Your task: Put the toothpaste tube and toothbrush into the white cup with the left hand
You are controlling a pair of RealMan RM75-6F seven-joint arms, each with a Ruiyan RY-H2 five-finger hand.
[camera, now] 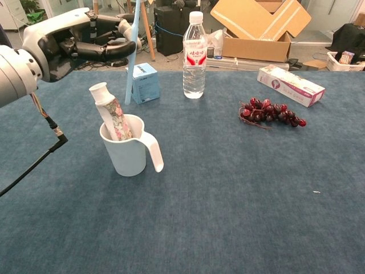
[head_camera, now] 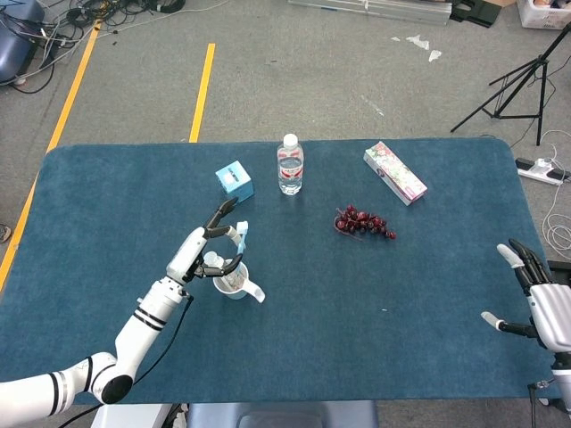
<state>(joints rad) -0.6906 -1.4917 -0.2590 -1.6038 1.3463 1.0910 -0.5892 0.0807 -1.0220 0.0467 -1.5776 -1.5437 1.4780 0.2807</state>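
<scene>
Fingers, left hand (camera: 85, 43): dark fingers (camera: 114, 50) pinch a light blue toothbrush (camera: 132, 54) near its upper part; the other fingers reach forward past it.
Toothbrush: hangs close to upright, slightly tilted, its lower end above the bench and behind the cup, in front of the small blue box in the chest view; it is not in the cup.
White cup (camera: 128, 154): stands upright on the blue bench (camera: 228, 217), its handle pointing toward the robot's right and slightly back.
Cup contents: a flower-patterned toothpaste tube (camera: 111, 117) stands inside, leaning toward the left, its white cap end sticking up above the rim.
Head view: the left hand (head_camera: 203, 254) sits just beside the cup (head_camera: 234, 283), with the toothbrush (head_camera: 242, 236) rising just behind the rim.
Fingers, right hand (head_camera: 540, 303): spread apart, holding nothing, at the bench's right edge, well apart from everything else.
Water bottle (camera: 194, 54): upright with a white cap and red label, behind the cup and to its right.
Small blue box (camera: 142, 83): on the bench just left of the bottle.
Grapes (camera: 271, 114): a dark red bunch lying on the bench, right of the bottle.
Long box (camera: 291, 84): white and pink, lying flat behind the grapes near the far right.
Cardboard carton (camera: 259, 25): open, on the floor beyond the bench.
</scene>
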